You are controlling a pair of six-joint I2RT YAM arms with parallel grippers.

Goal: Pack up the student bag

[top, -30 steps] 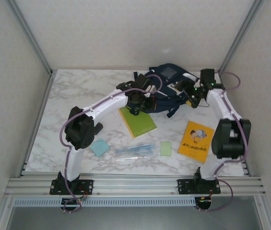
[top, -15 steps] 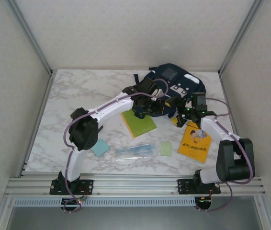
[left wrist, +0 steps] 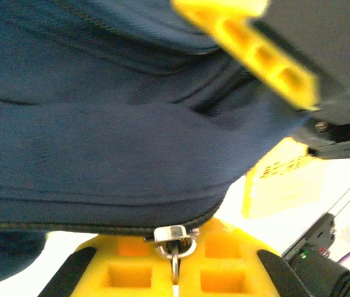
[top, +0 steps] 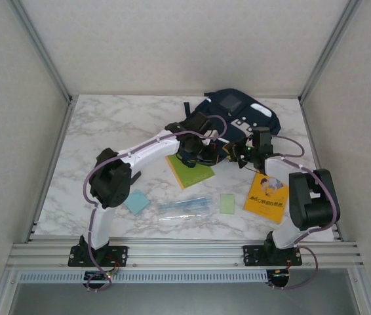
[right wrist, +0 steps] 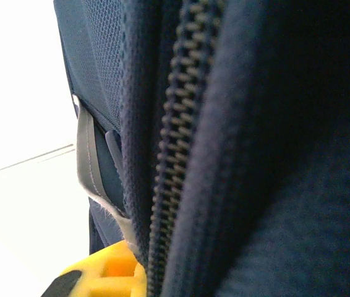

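At the far side of the marble table [top: 107,131]: student bag [top: 241,108], navy, lying flat, its near edge facing the arms.

- Left gripper [top: 206,152]: clamped on the zipper's pull tab; the left wrist view shows the zipper slider [left wrist: 175,235] hanging right at its yellow fingers.
- Right gripper [top: 236,156]: pressed up against the zipper teeth [right wrist: 175,154] just beside the left; whether it is clenched cannot be told.
- Step in hand, judged: unzipping the bag. To do it well, pinch fabric beside the teeth, not the teeth themselves, and draw the slider along evenly so the bag does not drag.
- Bag contents: interior hidden, cannot tell.
- Unpacked, on the table nearer the arms: green notebook [top: 189,169], yellow book [top: 267,193], blue pad [top: 136,201], small green pad [top: 227,203], clear pen pouch [top: 184,207].
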